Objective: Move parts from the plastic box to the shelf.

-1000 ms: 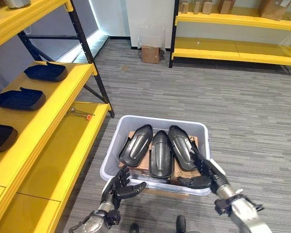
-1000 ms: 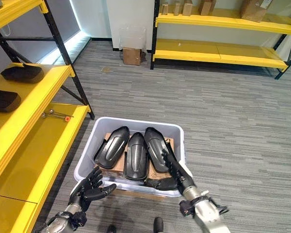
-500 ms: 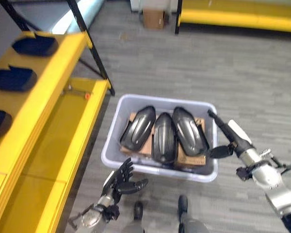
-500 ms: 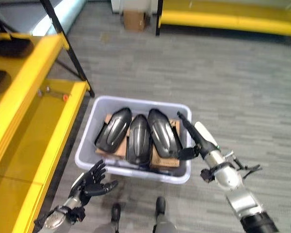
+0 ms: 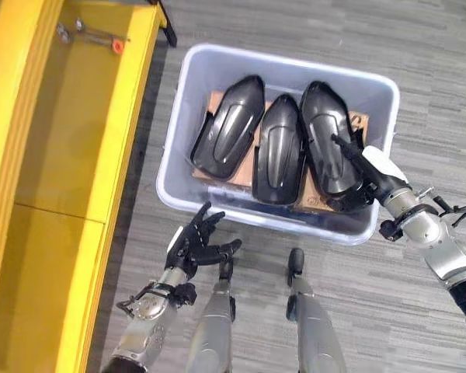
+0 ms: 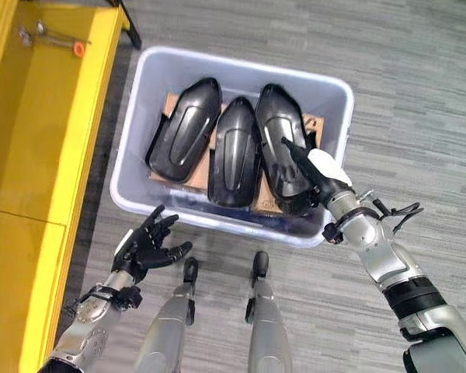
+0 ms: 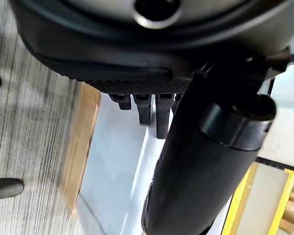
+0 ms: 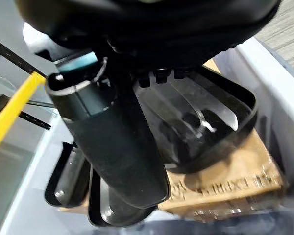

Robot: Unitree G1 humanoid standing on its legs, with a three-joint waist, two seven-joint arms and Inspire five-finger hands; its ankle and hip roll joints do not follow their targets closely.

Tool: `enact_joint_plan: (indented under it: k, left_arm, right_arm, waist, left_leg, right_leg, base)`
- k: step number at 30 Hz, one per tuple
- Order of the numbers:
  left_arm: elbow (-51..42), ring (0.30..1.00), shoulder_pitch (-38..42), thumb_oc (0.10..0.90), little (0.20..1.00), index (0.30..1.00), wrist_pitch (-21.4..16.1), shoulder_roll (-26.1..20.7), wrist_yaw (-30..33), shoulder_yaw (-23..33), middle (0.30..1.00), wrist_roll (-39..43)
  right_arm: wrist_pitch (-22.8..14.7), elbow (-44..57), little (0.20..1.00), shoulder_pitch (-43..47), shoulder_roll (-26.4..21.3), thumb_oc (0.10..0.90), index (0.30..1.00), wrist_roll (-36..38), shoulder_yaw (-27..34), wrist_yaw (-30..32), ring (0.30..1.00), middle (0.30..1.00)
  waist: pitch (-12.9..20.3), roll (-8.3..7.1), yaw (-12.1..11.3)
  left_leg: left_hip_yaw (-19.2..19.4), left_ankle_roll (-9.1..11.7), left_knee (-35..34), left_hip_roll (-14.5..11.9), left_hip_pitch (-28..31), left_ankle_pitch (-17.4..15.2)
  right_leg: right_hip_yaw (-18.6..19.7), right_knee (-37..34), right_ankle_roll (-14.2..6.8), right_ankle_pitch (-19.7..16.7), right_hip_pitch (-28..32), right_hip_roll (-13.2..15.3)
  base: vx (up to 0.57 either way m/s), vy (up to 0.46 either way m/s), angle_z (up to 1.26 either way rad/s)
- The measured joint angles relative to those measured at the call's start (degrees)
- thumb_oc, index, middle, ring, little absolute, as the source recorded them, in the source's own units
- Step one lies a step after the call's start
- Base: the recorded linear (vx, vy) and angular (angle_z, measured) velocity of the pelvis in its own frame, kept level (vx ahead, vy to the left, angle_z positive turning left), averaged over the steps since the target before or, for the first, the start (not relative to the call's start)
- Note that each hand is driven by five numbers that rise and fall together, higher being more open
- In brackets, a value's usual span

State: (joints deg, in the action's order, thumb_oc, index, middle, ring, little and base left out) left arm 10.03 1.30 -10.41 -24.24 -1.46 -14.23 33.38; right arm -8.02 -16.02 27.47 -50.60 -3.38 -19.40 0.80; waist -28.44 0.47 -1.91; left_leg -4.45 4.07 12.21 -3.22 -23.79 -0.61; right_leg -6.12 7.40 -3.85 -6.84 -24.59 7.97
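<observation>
Left hand (image 5: 196, 245) hangs low with its palm turned inward, fingers spread and relaxed, thumb standing out to the side, holding nothing. Right arm comes in from the lower right, stretched forward, and the right hand (image 6: 314, 175) points ahead with fingers straight and the white cover on its back. From the right wrist view the fingers (image 8: 161, 76) reach out straight, not curled round anything.

You see glossy black plastic parts (image 5: 279, 148), translucent smooth plastic box (image 5: 179, 132), brown cardboard (image 8: 225, 188) beneath, painted yellow metal shelf (image 5: 70, 148), ribbed grey carpet floor (image 5: 435, 101).
</observation>
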Motion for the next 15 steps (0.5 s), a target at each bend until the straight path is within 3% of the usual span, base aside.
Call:
enact_joint_plan:
  k: [5,15]
  left_arm:
    - [-0.04,1.0,1.18,0.9,1.0,1.0,-0.29,-0.28,0.11,0.63,1.0,0.0]
    - [-0.72,1.0,2.25,0.9,1.0,1.0,-1.35,-0.38,0.98,0.84,1.0,0.02]
  right_arm:
    - [0.07,-0.03,1.0,-0.15,-0.22,0.9,1.0,-1.13,0.02,0.45,1.0,1.0]
    - [0.44,-0.41,1.0,-0.03,-2.22,0.9,1.0,-6.25,0.02,1.12,1.0,1.0]
  waist:
    - [-0.64,-1.16,0.23]
    - [-1.07,-1.97,0.17]
  left_leg:
    - [0.44,-0.8,4.74,0.51,-2.73,-1.98]
    - [-0.24,-1.09,8.65,0.73,-6.46,-3.19]
  right_leg:
    - [0.88,2.81,-0.35,0.92,-2.0,0.58]
    - [0.71,5.47,-0.39,1.64,-4.78,0.72]
  base:
    - [-0.01,0.001,-0.03]
    - [0.0,-0.001,0.0]
